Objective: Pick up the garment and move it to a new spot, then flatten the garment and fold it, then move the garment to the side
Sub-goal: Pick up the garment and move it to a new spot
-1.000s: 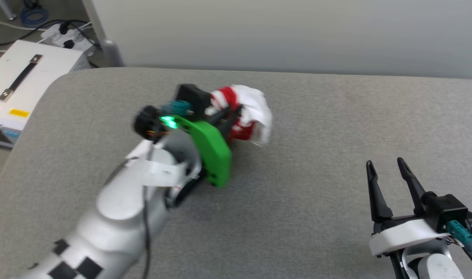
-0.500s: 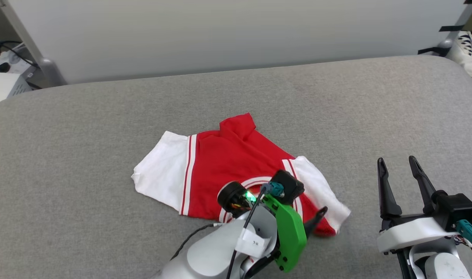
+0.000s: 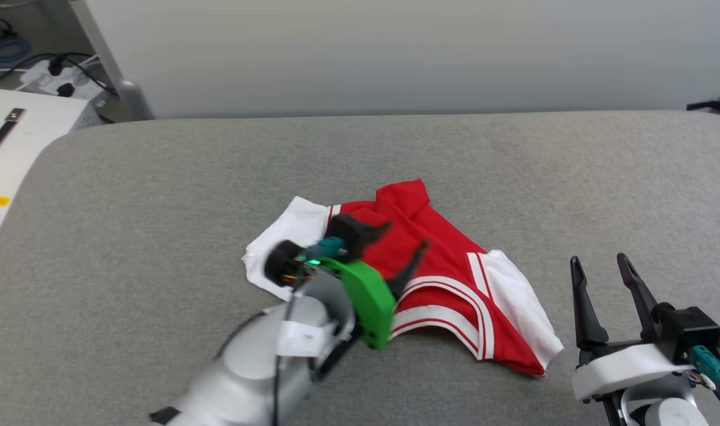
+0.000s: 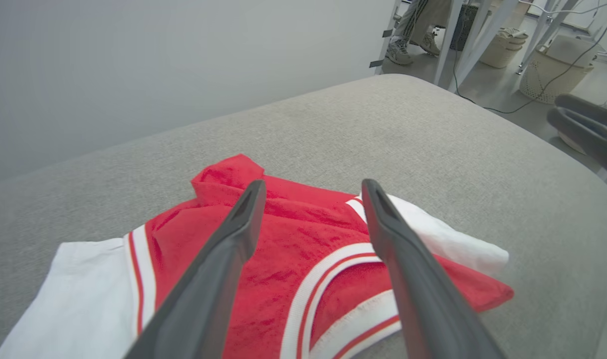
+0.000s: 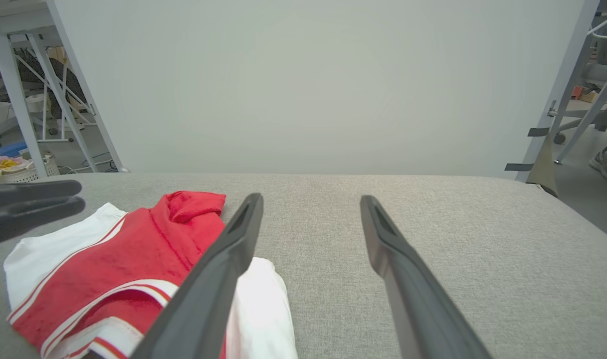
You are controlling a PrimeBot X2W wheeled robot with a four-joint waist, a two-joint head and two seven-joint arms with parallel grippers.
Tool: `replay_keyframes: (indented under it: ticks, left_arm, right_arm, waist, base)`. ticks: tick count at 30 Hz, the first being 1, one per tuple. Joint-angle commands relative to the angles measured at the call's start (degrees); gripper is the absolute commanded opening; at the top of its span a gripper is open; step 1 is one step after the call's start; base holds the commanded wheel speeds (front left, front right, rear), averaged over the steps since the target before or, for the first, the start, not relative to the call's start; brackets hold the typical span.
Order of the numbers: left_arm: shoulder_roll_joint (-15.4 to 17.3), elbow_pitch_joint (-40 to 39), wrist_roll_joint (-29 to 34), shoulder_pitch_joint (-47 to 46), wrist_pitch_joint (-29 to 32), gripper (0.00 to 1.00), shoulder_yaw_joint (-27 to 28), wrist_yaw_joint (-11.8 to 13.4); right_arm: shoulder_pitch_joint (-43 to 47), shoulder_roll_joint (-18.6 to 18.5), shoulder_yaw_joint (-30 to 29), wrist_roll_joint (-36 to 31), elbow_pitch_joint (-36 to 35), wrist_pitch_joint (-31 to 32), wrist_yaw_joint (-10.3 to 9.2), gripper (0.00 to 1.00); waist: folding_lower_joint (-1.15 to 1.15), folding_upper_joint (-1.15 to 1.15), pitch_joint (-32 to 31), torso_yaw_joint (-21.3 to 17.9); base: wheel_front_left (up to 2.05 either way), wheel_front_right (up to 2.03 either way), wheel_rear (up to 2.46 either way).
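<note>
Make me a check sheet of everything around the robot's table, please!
Surface: grey padded table, smooth.
Job's things: garment, red with white sleeves and striped trim, lying rumpled near the middle, one red corner bunched up at its far side.
Clutter: nothing seen.
Hands: left hand open over the garment, nothing between its fingers; right hand open, just right of the garment, holding nothing.
Cables: power strip with black plugs and blue cable coil on the floor, far left.
Surroundings: pale wall panel behind the table; white box with a black handle at left; pale basket and a person's shoe on the floor.
</note>
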Motion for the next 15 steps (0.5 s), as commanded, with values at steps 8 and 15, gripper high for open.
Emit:
replay_keyframes:
  ticks: [8, 15]
  left_arm:
    - [10.2, -5.3, -1.8, 5.8, -4.7, 1.0, 9.8, 4.1]
    - [13.0, -18.0, 1.8, 19.6, -4.9, 1.0, 22.5, 6.7]
  right_arm:
    - [3.1, -0.1, -0.9, -0.7, 0.5, -0.3, -0.04, 1.0]
    - [4.6, -0.1, -1.1, -0.9, 1.1, -0.3, -0.04, 1.0]
  waist:
    - [0.0, 0.0, -3.6, 4.7]
    - [0.0, 0.0, -4.2, 5.7]
  base:
    - [0.0, 0.0, 0.0]
    - [0.0, 0.0, 0.0]
